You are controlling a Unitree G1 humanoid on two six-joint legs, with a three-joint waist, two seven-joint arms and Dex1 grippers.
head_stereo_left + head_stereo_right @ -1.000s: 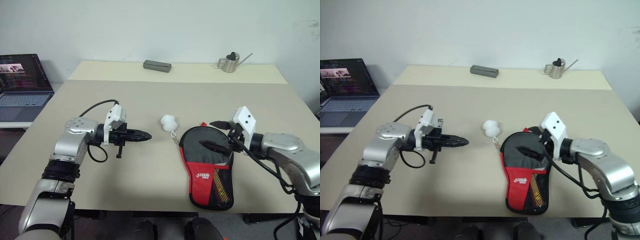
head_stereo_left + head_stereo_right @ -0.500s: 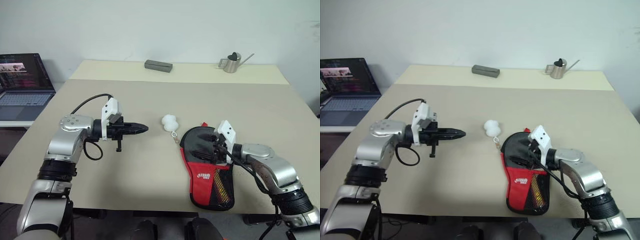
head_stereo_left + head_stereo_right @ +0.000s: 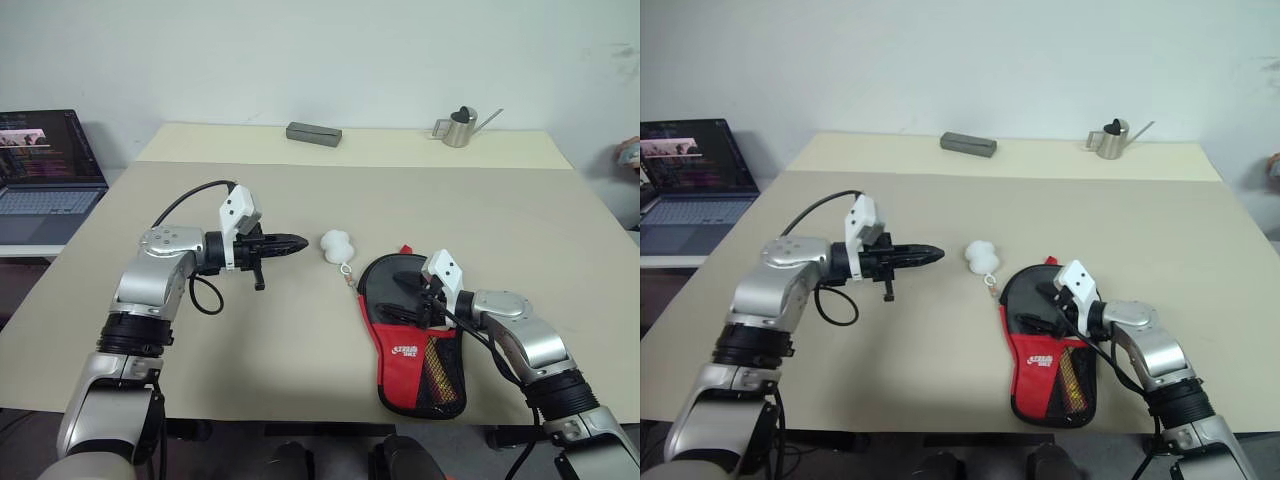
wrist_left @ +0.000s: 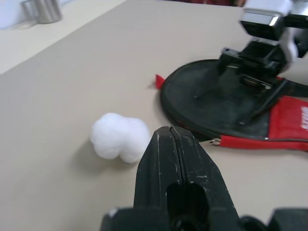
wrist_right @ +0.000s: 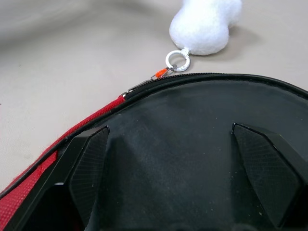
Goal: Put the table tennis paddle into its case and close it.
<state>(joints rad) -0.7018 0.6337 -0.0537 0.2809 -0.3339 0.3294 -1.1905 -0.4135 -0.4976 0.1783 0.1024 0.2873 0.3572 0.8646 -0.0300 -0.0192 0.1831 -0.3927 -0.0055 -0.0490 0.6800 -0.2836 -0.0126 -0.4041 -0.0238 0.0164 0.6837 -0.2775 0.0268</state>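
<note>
Case (image 3: 415, 335) lies flat on the beige table (image 3: 300, 340), zipped: black round part toward the far edge, red lower part with white logo and mesh pocket toward the near edge. Its white pom-pom pull (image 3: 337, 244) rests on the table just beyond the round part's left rim. Right gripper (image 3: 412, 297) sits over the black part, jaws spread wide, fingertips down on the fabric, holding nothing. Left gripper (image 3: 300, 242), jaws pressed together and empty, points at the pom-pom from just left of it.
</note>
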